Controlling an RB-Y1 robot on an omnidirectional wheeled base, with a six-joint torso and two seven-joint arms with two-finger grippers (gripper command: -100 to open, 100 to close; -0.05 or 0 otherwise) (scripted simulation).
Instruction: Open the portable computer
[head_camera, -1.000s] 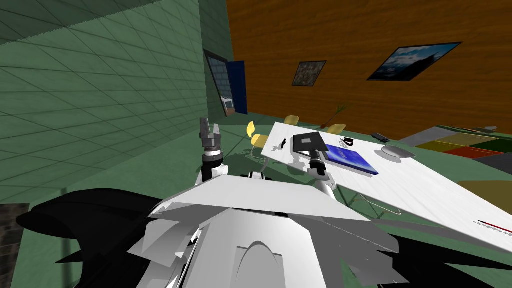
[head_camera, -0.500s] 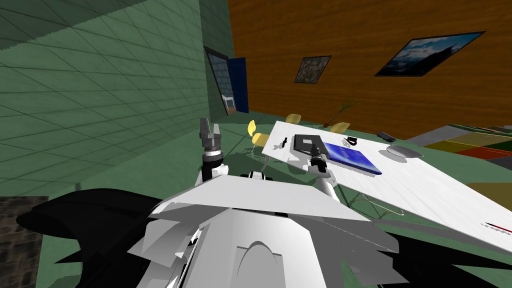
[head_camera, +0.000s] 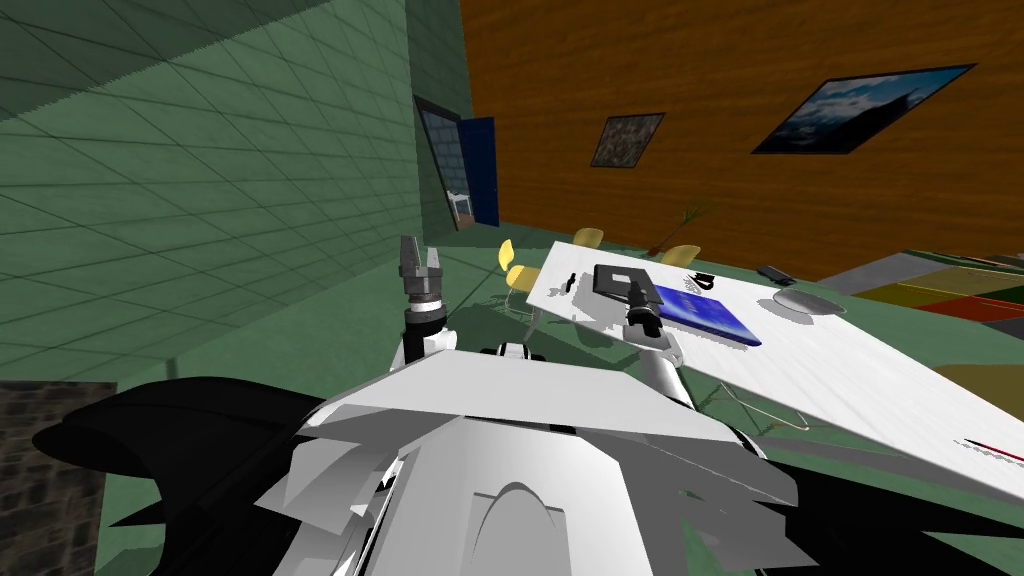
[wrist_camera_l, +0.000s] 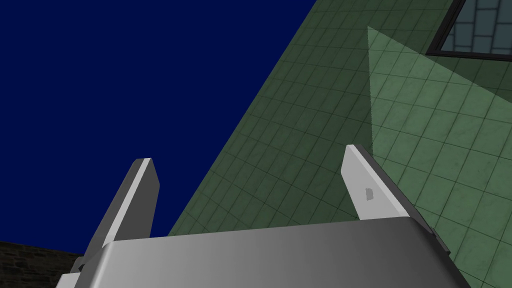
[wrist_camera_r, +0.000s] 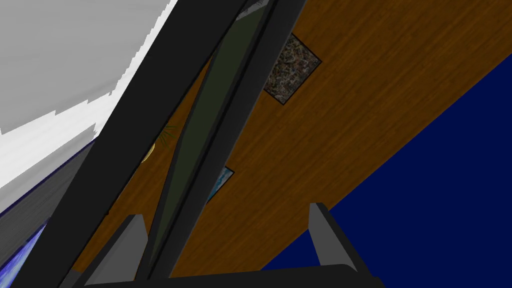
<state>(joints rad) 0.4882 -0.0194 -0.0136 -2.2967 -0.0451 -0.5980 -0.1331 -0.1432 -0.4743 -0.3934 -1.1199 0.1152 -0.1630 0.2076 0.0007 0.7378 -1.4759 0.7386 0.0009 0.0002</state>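
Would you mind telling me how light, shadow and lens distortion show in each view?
Head view: the wide lens tilts everything, white table included; jagged grey shadows lie beside the dark laptop. Left wrist view: a paler wedge crosses the green tiled wall. Right wrist view: a stair-stepped shadow edge crosses the table.

The right gripper (head_camera: 636, 293) stands in front of the laptop (head_camera: 615, 280) and covers part of it, so contact with the lid cannot be told. In the right wrist view the dark lid is cut off at both ends. The white table (head_camera: 860, 360) runs out past the head view's right edge, and the dark thing (head_camera: 703, 281) beyond the blue book (head_camera: 712, 318) is too small to name.
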